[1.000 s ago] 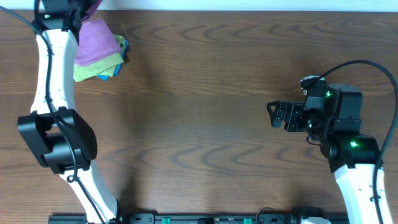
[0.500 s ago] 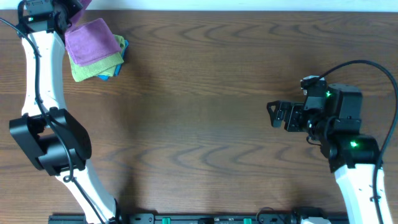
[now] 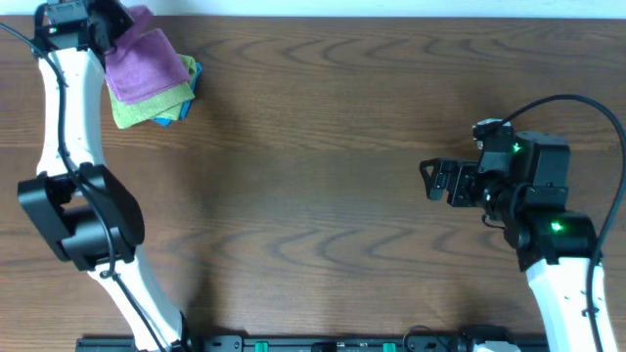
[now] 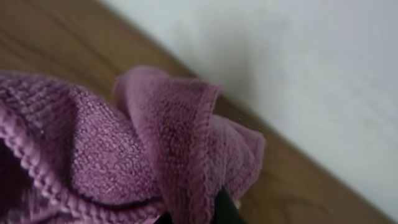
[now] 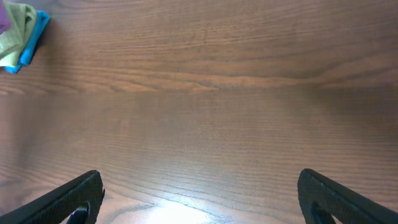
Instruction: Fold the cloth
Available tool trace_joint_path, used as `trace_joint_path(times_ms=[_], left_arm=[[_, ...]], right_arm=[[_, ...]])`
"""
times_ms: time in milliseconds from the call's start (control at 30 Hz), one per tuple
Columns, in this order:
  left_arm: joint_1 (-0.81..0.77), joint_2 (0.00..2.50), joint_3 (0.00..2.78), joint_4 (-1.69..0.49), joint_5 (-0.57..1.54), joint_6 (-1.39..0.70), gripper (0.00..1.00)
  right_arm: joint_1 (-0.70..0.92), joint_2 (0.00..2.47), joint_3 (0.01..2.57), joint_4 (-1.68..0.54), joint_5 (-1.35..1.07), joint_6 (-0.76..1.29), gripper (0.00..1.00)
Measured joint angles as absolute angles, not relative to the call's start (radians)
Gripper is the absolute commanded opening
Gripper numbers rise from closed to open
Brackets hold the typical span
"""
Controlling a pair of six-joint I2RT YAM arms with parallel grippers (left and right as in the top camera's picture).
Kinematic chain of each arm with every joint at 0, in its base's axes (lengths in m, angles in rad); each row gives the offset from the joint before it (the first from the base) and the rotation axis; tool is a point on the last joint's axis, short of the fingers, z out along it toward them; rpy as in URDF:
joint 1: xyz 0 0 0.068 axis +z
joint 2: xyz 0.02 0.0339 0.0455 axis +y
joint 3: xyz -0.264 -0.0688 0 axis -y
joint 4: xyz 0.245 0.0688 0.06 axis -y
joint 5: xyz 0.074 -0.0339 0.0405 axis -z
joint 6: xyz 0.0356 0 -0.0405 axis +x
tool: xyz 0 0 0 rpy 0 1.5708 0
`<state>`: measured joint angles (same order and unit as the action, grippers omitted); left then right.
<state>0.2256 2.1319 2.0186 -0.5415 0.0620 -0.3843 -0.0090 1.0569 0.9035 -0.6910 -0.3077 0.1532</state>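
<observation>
Purple cloth (image 3: 147, 64), corner pinched in the left gripper (image 3: 122, 20), could drag the folded stack (image 3: 135, 115) beneath askew when pulled; right gripper (image 5: 199, 200) gaped empty.

A: How's the light?
B: Overhead looks even and sharp to me. Right wrist has glare on the table (image 5: 205, 93) at its bottom edge.
A: Left wrist?
B: Purple cloth (image 4: 93, 155), close and blurred.
</observation>
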Motion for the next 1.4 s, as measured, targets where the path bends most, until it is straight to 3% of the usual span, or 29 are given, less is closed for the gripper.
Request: trace_joint_path(times_ms=[633, 967, 1400], left_arm=[[0.159, 2.177, 2.019, -0.709, 0.151, -0.385, 0.06], [0.161, 2.177, 2.019, -0.772, 0.154, -0.387, 0.28], [0.161, 2.177, 2.019, -0.812, 0.234, -0.385, 0.41]], right_arm=[[-0.009, 1.057, 0.904, -0.691, -0.308, 0.153, 0.99], [-0.009, 1.056, 0.904, -0.691, -0.308, 0.153, 0.99], [-0.009, 1.057, 0.904, -0.691, -0.308, 0.153, 0.99]])
